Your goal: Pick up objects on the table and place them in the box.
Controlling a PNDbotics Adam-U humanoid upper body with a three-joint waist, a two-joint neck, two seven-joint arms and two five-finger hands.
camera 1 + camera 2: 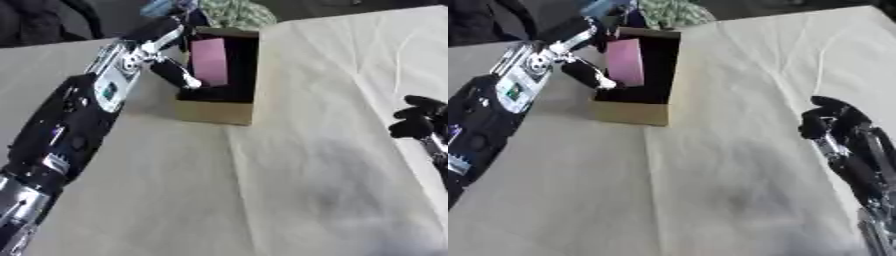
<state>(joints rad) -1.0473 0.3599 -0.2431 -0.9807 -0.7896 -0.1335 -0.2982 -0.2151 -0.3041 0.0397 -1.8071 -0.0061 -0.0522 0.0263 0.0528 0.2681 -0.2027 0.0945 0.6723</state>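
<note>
Matt cardboard box (214, 112), creased pale cloth (324, 150) over the table, smooth pink object (210, 61) held over the box

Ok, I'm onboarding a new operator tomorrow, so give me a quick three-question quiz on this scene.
1. True or false: the pink object lies flat on the table outside the box.
2. Which hand is at the box? A) left hand B) right hand
3. Fill in: the box's inside looks ____ in colour.

Key: 1 false, it is held over the box; 2 A, the right hand is curled at the table's right side, holding nothing; 3 black.
</note>
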